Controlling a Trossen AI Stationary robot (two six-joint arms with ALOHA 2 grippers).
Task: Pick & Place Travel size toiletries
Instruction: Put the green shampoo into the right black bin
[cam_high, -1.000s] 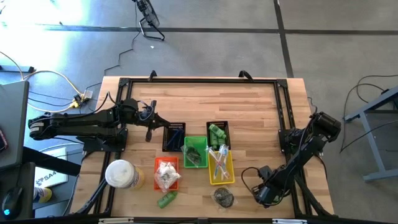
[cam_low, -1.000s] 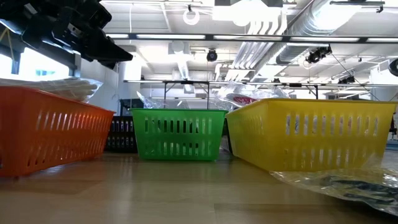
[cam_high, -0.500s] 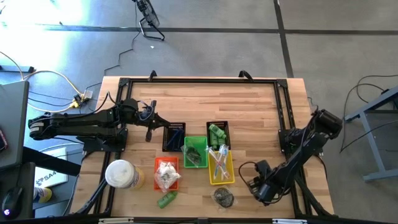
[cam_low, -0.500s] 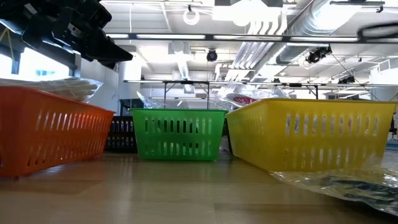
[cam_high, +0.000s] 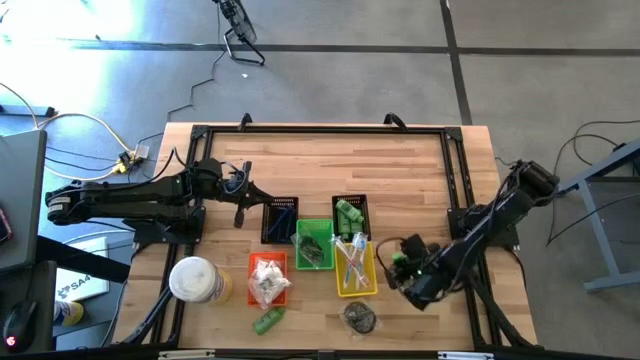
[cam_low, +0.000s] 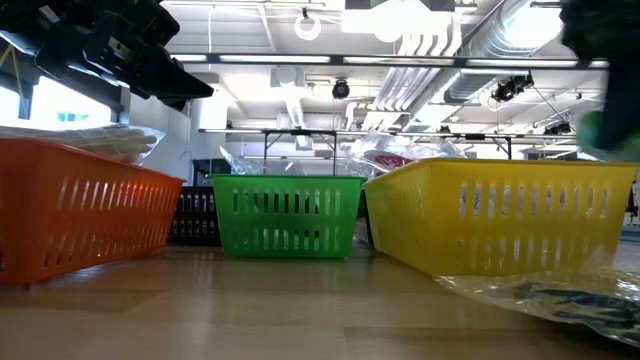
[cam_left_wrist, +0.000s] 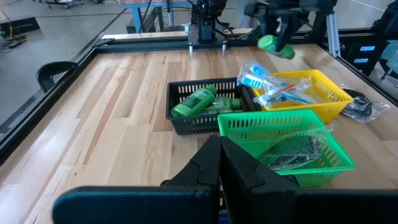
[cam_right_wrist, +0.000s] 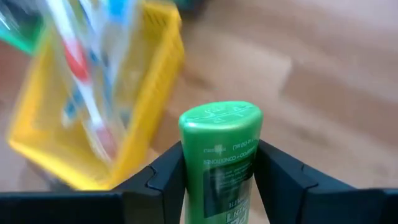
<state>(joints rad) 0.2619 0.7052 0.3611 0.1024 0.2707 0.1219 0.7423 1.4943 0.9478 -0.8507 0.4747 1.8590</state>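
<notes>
A: State the layout, largest item first.

B: The worktop (cam_high: 400, 180) carries a round white-and-yellow container (cam_high: 196, 280) and a cluster of small baskets: orange basket (cam_high: 251, 264), green basket (cam_high: 322, 232), yellow basket (cam_high: 368, 284) and two black baskets (cam_high: 268, 236).

A: Right arm?

B: The right gripper (cam_high: 402, 270) hangs above the worktop just beside the yellow basket, on the side away from the orange one. Its fingers (cam_right_wrist: 168, 177) stand part open and clamp a green bottle (cam_right_wrist: 221, 152), base outward, one finger on each side of the body.

A: Left arm?

B: The left gripper (cam_high: 240, 212) waits above bare wood next to the black baskets. Its fingers (cam_left_wrist: 214, 165) are pressed together with nothing between them.

A: Other toiletries?

B: Beyond the left fingers, green bottles (cam_left_wrist: 194, 101) lie in the farther black basket, and clear-wrapped sticks (cam_left_wrist: 273, 90) in the yellow basket. White wrapped pieces (cam_high: 268, 280) fill the orange basket. One green tube (cam_high: 268, 321) lies loose on the worktop near the orange basket, and a crumpled clear packet (cam_high: 359, 317), probably holding dark pieces, lies near the yellow basket.
</notes>
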